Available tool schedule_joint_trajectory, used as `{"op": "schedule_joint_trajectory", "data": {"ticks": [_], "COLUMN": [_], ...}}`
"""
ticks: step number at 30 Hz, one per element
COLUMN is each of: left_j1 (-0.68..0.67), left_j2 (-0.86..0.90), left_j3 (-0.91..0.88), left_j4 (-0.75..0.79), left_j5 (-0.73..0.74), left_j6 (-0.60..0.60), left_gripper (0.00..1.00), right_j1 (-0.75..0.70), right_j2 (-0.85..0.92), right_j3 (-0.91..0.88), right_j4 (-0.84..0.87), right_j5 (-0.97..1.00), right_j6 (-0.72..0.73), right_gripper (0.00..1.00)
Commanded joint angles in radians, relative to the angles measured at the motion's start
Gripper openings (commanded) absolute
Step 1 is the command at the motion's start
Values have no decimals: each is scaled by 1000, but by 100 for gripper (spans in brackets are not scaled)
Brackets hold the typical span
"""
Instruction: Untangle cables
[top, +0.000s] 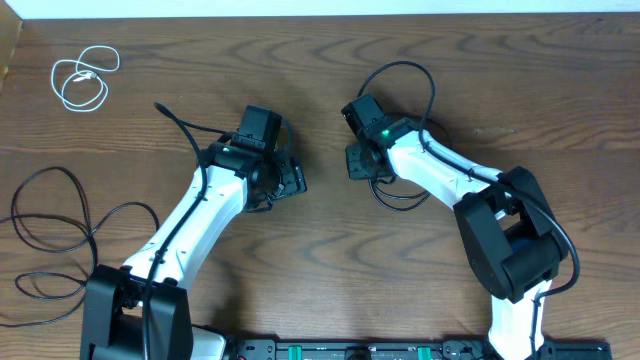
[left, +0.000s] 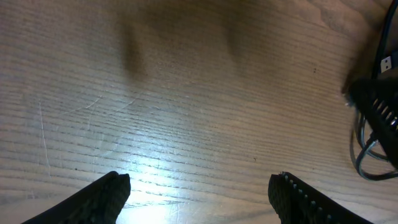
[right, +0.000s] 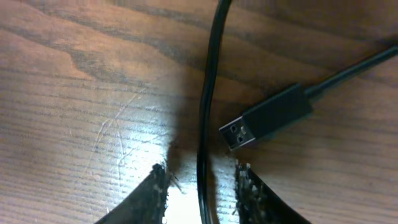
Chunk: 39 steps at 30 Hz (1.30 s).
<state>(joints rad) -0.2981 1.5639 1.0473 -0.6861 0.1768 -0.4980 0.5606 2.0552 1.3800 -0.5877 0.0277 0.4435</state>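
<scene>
Stretching across every view is the wooden table (top: 320, 60), and both arms are reaching in over its middle from the near edge.

The left gripper (top: 292, 182) is hovering over bare wood. In its wrist view the fingers are standing wide apart with nothing between them. The right gripper (right: 204, 186) is sitting low over the second black cable (right: 208, 112). Its fingers are straddling the cord with a gap showing on either side, so it is bracketing the cable rather than pinching it.

The cables are lying in three separate places:
- The first black cable (top: 90, 215) is sprawling in loose loops by the left edge, beside the left arm's base.
- The second black cable is curling around the right wrist near the table's centre.
- The short white cable (top: 82, 80) is resting as a small coil in the far left corner, well apart from both arms.

The second cable's USB plug (right: 267, 118) is lying flat just beside the right fingers, with its open end pointing toward the cord.

Judging by this layout, the sorting is looking mostly done, since no cord is visibly crossing another. What seems to be remaining is the centre cable, which is looping over itself beneath the right arm. The left black cable's slack may also be needing straightening.
</scene>
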Motion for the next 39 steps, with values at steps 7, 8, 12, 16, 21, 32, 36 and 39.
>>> {"op": "schedule_joint_trajectory", "data": {"ticks": [7, 8, 12, 16, 21, 32, 36, 39], "left_j1": [-1, -1, -1, -1, -1, -1, 1, 15], "left_j2": [11, 11, 11, 11, 11, 11, 9, 2], "left_j3": [-11, -11, -11, -11, -11, -11, -6, 29], "left_j4": [-1, -1, -1, -2, -2, -1, 14, 18], "left_j5": [-13, -13, -13, -13, -13, -13, 45, 183], "left_j6": [-5, -5, -5, -5, -5, -4, 70, 135], "left_gripper": [77, 77, 77, 77, 77, 77, 77, 77], "right_j1": [24, 29, 38, 36, 26, 22, 20, 25], "right_j2": [9, 9, 17, 41, 78, 15, -64, -150], "right_j3": [-2, -2, -2, -2, -2, 134, 261, 324], "right_j4": [0, 0, -2, -4, -11, -133, -261, -315], "right_j5": [19, 19, 44, 83, 55, -122, -212, -269], "right_j6": [5, 5, 5, 5, 5, 4, 4, -33], "right_gripper": [15, 17, 21, 24, 21, 1, 1, 1]}}
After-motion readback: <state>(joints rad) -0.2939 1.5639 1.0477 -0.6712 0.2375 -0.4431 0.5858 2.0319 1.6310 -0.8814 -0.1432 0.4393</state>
